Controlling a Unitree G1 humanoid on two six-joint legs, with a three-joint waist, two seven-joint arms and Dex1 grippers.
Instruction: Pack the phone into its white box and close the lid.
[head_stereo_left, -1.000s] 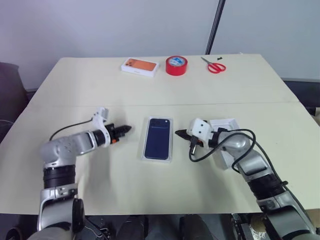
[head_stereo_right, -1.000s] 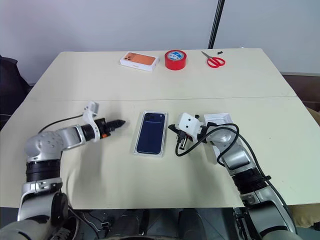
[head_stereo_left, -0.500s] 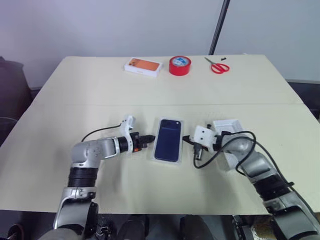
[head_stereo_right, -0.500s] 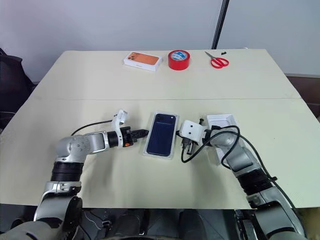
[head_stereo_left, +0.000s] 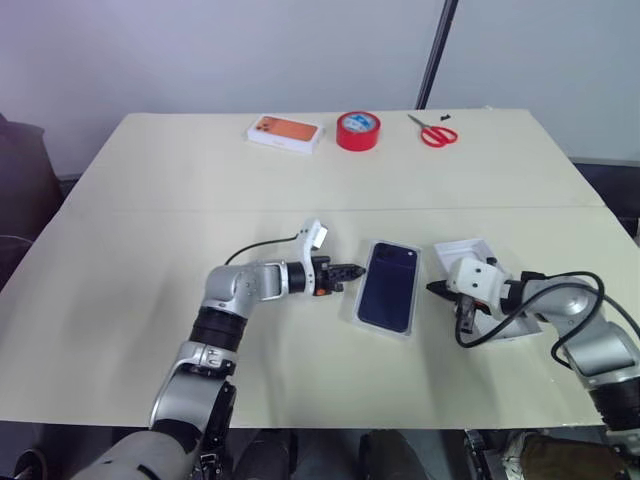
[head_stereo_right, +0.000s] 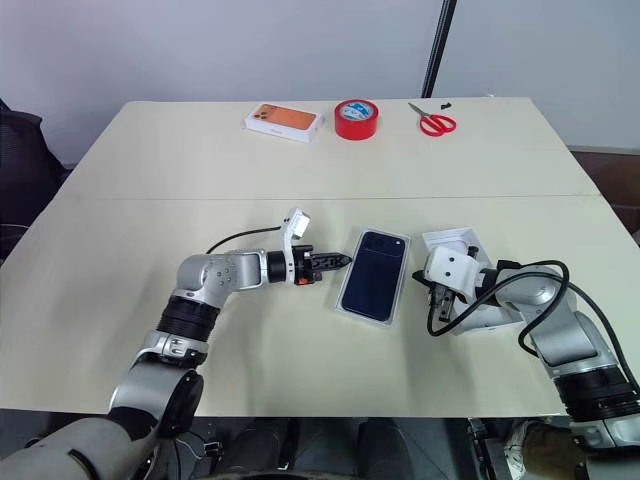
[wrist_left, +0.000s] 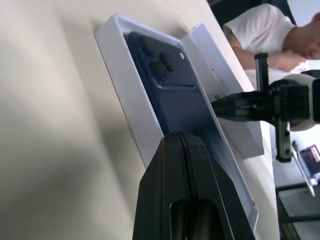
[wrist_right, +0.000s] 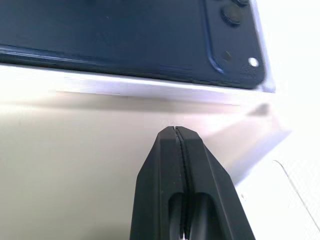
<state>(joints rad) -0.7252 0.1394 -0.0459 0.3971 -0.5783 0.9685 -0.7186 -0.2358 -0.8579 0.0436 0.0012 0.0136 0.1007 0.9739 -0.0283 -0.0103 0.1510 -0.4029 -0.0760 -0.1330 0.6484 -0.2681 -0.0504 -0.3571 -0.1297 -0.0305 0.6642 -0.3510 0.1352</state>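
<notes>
The dark navy phone (head_stereo_left: 389, 285) lies camera side up inside the shallow white box (head_stereo_left: 372, 322) at the table's middle, turned slightly clockwise. My left gripper (head_stereo_left: 356, 270) is shut and holds nothing. It points right, with its tip at the box's left long wall (wrist_left: 120, 75), touching or nearly so. My right gripper (head_stereo_left: 432, 288) is also shut and empty, and points left a short way off the box's right wall (wrist_right: 150, 89). The white lid (head_stereo_left: 470, 248) lies open side up just right of the box, partly hidden under my right wrist.
Along the far edge sit an orange-topped white box (head_stereo_left: 286, 133), a red tape roll (head_stereo_left: 358, 130) and red scissors (head_stereo_left: 432, 131). A black pole (head_stereo_left: 435, 50) rises behind the table. A person in a white shirt (wrist_left: 260, 35) sits beyond my right side.
My left gripper swept right across the table up to the box. The box with the phone slid right and turned a little. My right gripper drew back to the right.
</notes>
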